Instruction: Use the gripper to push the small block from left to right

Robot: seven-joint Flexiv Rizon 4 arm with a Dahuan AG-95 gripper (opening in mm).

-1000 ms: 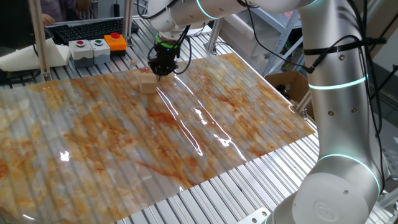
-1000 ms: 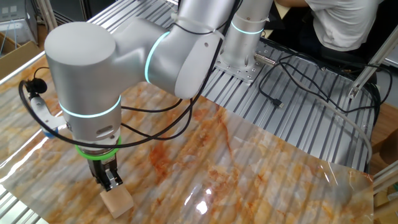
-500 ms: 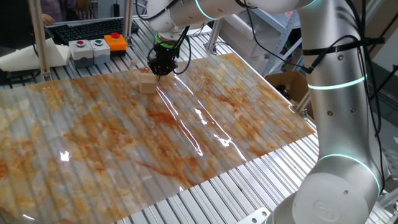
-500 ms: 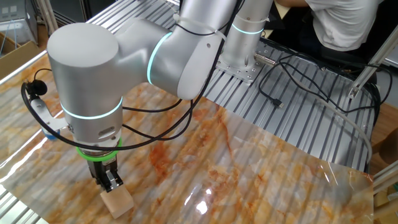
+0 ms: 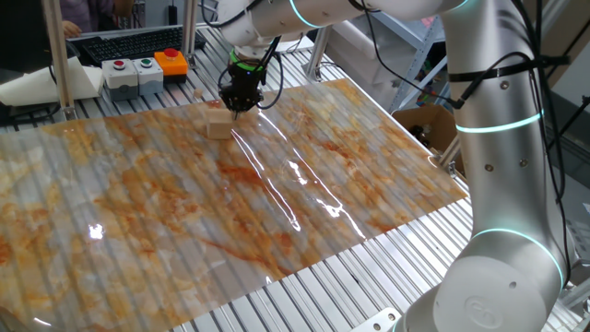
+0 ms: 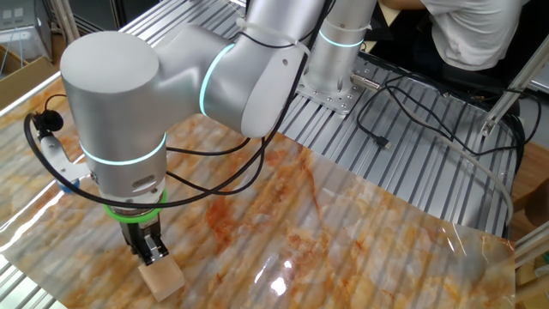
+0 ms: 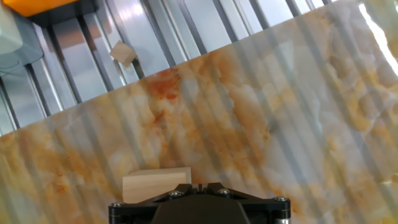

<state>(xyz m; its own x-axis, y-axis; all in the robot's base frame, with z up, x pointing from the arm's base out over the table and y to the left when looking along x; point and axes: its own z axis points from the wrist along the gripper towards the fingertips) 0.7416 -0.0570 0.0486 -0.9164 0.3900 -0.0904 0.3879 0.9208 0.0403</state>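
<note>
One contact point only: my gripper (image 6: 153,251) sits with fingers pressed together, tip touching the small block (image 6: 162,277) at its upper edge, nothing pinched. Block rests on the marbled sheet (image 5: 277,203) near the middle of its far edge, just beside my tip. Risk: contact looks off-centre, so the block could yaw and slip past my fingers mid-push. Farther out, a tiny chip (image 7: 123,54) lies on the slatted table (image 7: 74,68), by the button box (image 5: 143,69).
</note>
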